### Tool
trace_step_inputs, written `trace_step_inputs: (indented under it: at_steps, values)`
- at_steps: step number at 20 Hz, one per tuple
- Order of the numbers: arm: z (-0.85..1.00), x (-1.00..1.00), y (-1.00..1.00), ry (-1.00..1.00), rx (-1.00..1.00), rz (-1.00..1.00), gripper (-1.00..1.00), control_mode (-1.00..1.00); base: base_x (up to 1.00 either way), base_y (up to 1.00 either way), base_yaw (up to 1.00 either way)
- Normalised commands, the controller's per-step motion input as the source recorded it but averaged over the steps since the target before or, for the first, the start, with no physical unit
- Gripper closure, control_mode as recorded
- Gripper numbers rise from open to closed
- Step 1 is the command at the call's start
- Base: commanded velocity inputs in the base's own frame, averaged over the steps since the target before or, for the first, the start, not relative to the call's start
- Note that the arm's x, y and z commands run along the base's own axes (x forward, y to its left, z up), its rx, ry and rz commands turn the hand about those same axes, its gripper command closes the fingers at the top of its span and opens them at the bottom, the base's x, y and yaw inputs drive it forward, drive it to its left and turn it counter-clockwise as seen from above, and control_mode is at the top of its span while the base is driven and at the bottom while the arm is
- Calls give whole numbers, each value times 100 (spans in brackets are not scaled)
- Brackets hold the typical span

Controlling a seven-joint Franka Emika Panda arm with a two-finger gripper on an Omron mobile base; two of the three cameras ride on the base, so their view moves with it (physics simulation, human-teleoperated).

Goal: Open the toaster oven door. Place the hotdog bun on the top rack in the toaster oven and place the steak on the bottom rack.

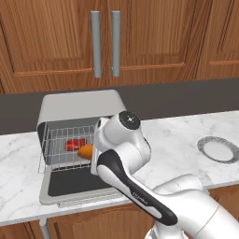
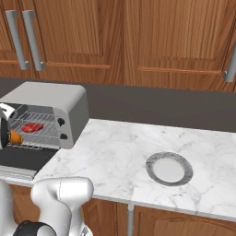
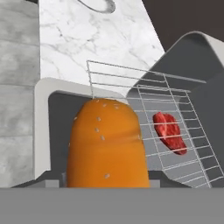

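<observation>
A: Which step is in hand?

B: The bun step, I'd say. The oven door (image 1: 70, 184) lies folded flat toward the near edge of the counter (image 2: 120, 156), and the steak (image 1: 75, 144) is already on a wire shelf inside the toaster oven (image 1: 79, 109). Whether that shelf is the lower one I cannot tell.

A: And the bun?

B: The hotdog bun (image 3: 105, 144) sits in the gripper (image 1: 93, 154), which is closed on it at the mouth of the oven, just above the open door. The fingertips are hidden behind the bun in the hand view.

A: Which way does it point?

B: Its long axis runs along the gripper, with the rounded end pointing across the oven's width, not toward the far wall.

A: What does the next move call for?

B: Probably carrying it further in over the upper shelf (image 3: 144, 83), level, then letting go without snagging the wires. A plate (image 2: 169, 168) sits well off to the right.
</observation>
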Motion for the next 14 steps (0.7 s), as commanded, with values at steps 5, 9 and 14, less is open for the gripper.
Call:
trace_step_inputs:
  at_steps: [5, 9, 14]
  values:
    - [-10, 0, 6, 6, -3, 4, 100, -100, 0, 0, 0]
    - [5, 0, 0, 0, -6, 2, 100, -100, 0, 0, 0]
    - [17, 5, 0, -1, -10, 0, 100, -100, 0, 0, 0]
